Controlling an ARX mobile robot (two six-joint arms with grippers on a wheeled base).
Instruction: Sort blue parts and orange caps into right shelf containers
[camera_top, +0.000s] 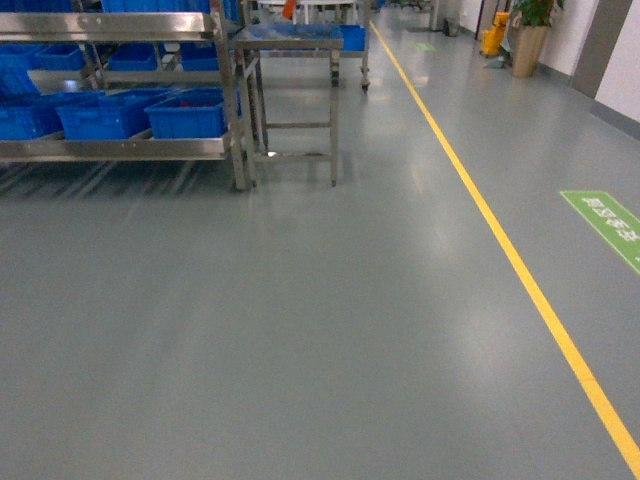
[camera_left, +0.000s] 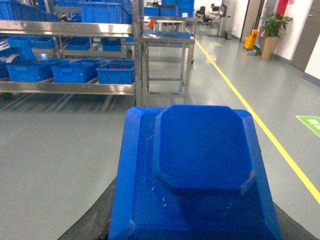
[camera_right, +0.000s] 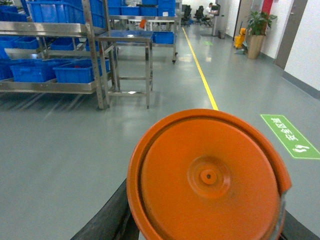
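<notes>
Blue plastic fills the left wrist view: a blue part (camera_left: 200, 165), flat with a raised octagonal face, sits right in front of that camera; an orange cap (camera_right: 207, 177), round with a small centre boss, fills the right wrist view the same way; we judge each is carried by its own arm, but the fingers are hidden behind the loads, so while each gripper stands just under half open, we cannot tell exactly how it grips. Neither arm shows in the head view, which gives only grey floor (camera_top: 300, 330), a yellow line (camera_top: 520, 280) running away on the right, and a steel shelf (camera_top: 120, 148) of blue bins (camera_top: 185, 115) at upper left with a small steel table (camera_top: 290, 40) just beside it. What matters next is bearing: the shelf lies ahead and to the left of both loads, well apart across open floor; the left arm and its blue part look nearer to it; we judge the base must drive closer before either piece can be dropped.
</notes>
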